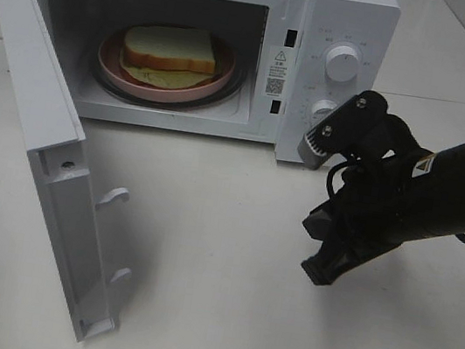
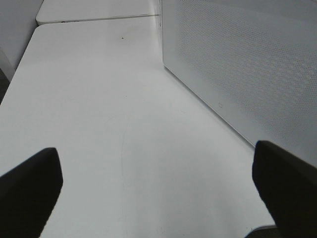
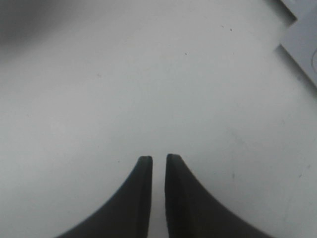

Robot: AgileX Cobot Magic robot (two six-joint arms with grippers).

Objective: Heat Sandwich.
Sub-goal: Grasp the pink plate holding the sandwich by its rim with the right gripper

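The sandwich (image 1: 171, 48), white bread with a tan crust over pale filling, lies on a round pink plate (image 1: 113, 63) inside the white microwave (image 1: 350, 16). The microwave's door (image 1: 37, 126) stands swung wide open to the left. My right gripper (image 1: 319, 272) hangs above the table in front of the control panel, pointing down and left. In the right wrist view the right gripper (image 3: 158, 158) has its fingers a narrow slit apart with nothing between them. My left gripper (image 2: 158, 173) is wide open and empty beside the microwave's perforated side wall (image 2: 237, 59); the exterior view does not show it.
The white table (image 1: 213, 295) spreads in front of the microwave. Two knobs (image 1: 342, 63) sit on the control panel just behind my right arm. A white panel corner (image 3: 302, 44) shows at the edge of the right wrist view.
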